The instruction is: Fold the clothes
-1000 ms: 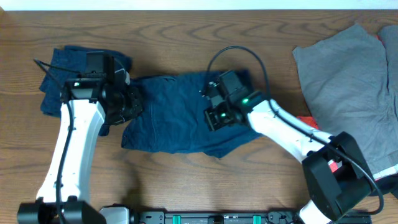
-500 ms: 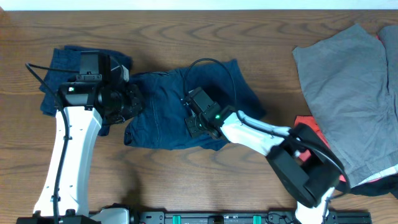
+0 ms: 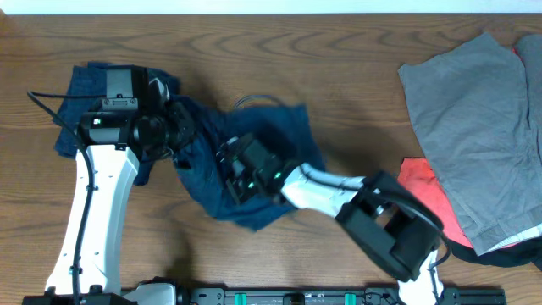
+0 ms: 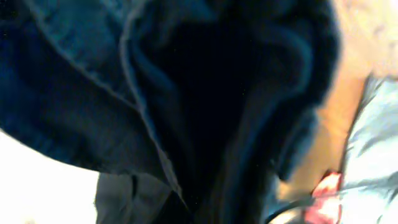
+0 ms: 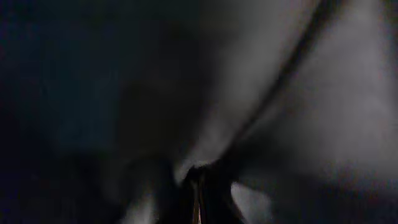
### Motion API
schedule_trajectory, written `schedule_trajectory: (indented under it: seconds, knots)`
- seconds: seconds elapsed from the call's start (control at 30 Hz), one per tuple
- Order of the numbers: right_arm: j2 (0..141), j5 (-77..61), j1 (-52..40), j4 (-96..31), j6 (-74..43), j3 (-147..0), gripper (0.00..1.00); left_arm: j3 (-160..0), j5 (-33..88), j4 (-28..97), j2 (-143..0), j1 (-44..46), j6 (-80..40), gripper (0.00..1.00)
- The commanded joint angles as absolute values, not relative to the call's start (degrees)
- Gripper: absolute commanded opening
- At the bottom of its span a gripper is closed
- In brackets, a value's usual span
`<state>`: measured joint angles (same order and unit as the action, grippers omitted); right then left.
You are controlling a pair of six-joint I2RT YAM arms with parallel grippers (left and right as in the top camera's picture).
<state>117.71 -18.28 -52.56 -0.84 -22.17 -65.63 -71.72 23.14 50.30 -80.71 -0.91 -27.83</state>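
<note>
Mid-fold: the navy shorts point(image 3: 284, 135) lie bunched left of centre, the left gripper point(image 3: 185, 134) pinching their left edge and the right gripper point(image 3: 230, 178) clenched on cloth nearer the front. Next, I judge, the right gripper will release while the left keeps hold.

The left arm point(image 3: 93, 203) reaches forward, wrist bent to the right — left gripper point(image 3: 182, 131) pinched closed. The right arm point(image 3: 318, 185) stretches far across leftward — right gripper point(image 3: 229, 174) closed too, near the other.
</note>
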Motion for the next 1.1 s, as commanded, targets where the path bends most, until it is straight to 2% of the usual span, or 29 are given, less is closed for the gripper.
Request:
schedule_trajectory:
  seconds: [0.0,0.13,0.27,0.47,0.67,0.87,1.07]
  knots:
    - [119.39,-20.75,-55.88,-0.89,-23.33,-64.99,0.01,-73.36,23.77,48.69,-80.07,-0.69,-33.17,0.06]
    - [119.37,-18.65,-55.92,-0.67,-23.29,-64.99,0.02,-73.36,23.79,48.9,-80.95,0.34,-33.32,0.06]
    - [118.26,-16.67,-53.6,-2.83,-23.11,-65.14,0.08,-73.32,23.77,49.15,-81.6,2.11,-33.08,0.07]
    - [109.93,-16.05,-44.77,-11.77,-22.39,-65.14,0.1,-73.32,23.35,49.15,-81.62,2.98,-33.06,0.07]
    - [101.3,-12.27,-35.31,-25.89,-17.87,-65.14,0.13,-73.32,23.35,49.17,-81.62,2.98,-32.64,0.07]
    - [101.6,-8.54,-29.1,-38.22,-15.09,-64.23,0.09,-73.3,23.35,49.36,-81.62,2.98,-32.64,0.07]
    - [102.43,-9.08,-28.93,-37.71,-14.7,-59.99,0.08,-73.19,23.42,50.85,-81.62,3.18,-32.67,0.07]
